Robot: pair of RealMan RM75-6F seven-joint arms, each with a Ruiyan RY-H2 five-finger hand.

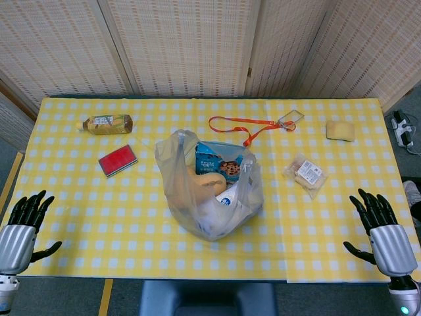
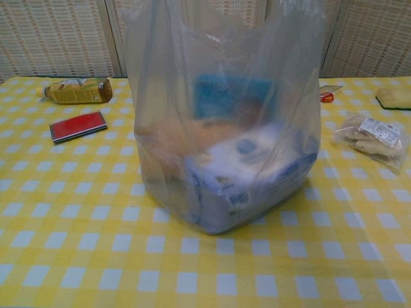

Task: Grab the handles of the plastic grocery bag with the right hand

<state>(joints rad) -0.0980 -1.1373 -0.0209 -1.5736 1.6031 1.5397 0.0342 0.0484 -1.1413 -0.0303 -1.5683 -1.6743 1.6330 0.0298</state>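
A clear plastic grocery bag [image 1: 207, 187] stands upright in the middle of the yellow checked table [image 1: 99, 210], filled with a blue cookie box, bread and white packs. One handle [image 1: 179, 138] sticks up at the bag's far left, the other [image 1: 248, 168] at its right. The chest view shows the bag [image 2: 225, 128] close up, its handles cut off by the top edge. My right hand [image 1: 381, 227] hovers at the table's front right corner, fingers spread, holding nothing, well right of the bag. At the front left corner, my left hand [image 1: 23, 227] is likewise spread and empty.
A yellow drink bottle [image 1: 105, 124] lies at the back left, with a red flat case [image 1: 118, 160] nearer the bag. An orange lanyard with badge [image 1: 253, 126] lies behind the bag. A wrapped snack pack [image 1: 305, 174] and a yellow sponge [image 1: 340, 130] sit to the right.
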